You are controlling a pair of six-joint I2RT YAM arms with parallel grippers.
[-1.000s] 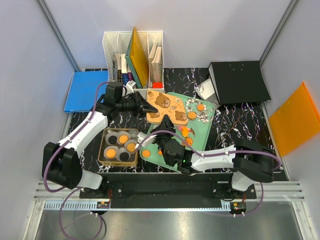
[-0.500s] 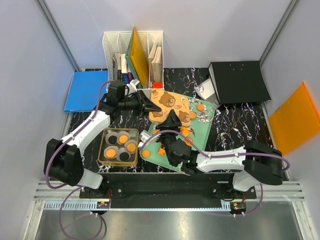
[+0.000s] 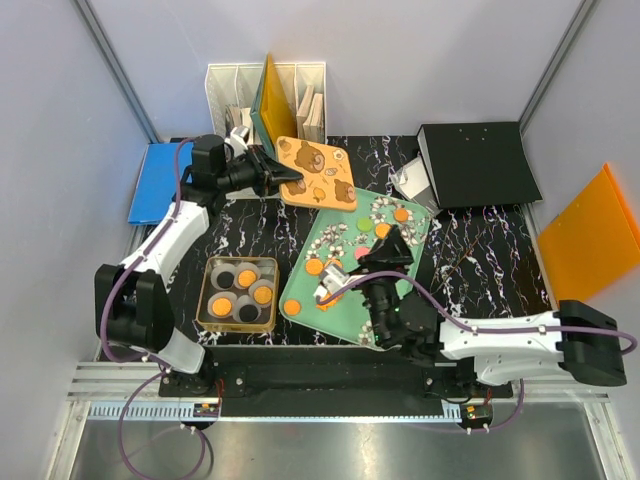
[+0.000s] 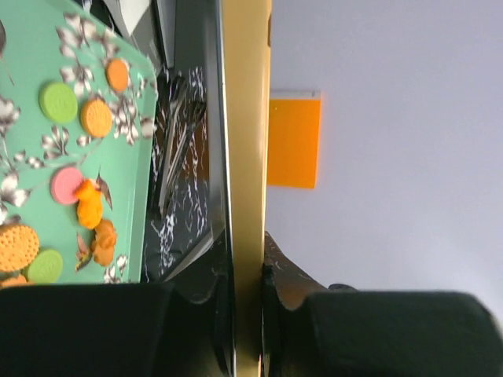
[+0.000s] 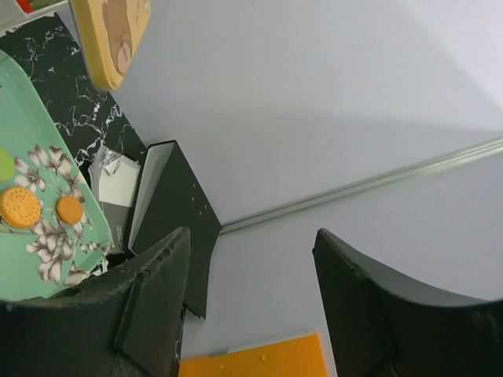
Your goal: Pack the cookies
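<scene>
- The gold-rimmed box (image 3: pixel 204 300) sits on the black marbled tabletop (image 3: pixel 480 250), closest to the arm bases and left of centre. Some of the cookies (image 3: pixel 263 295) already lie in it, orange and black discs in two rows.
- Just right of the box lies the mint-green tray (image 3: pixel 345 315) with its blossom print, set at a slant. The other cookies are scattered over it, mostly orange, with a green one and a pink one near the middle. Two orange ones lie near its far corner.
- The right tool (image 5: pixel 250 236) hangs over the middle of the tray. Its jaws stand wide with nothing between them, and its wrist view looks past the tray's corner to the wall.
- Farther back on the left, the left tool (image 4: pixel 245 267) has its jaws narrow, clamped on the near-left edge of the bear-print board (image 3: pixel 318 172). In the left wrist view the board shows edge-on, a tan strip running straight out from between the fingers (image 4: pixel 287 287).
- The board is off the tray, beyond its far-left corner and in front of the white file organiser (image 3: pixel 225 85).
- A blue folder (image 3: pixel 160 185) lies at the far left.
- A black binder (image 3: pixel 475 160) is at the far right, behind the tray.
- An orange folder (image 3: pixel 590 235) leans at the right wall.
</scene>
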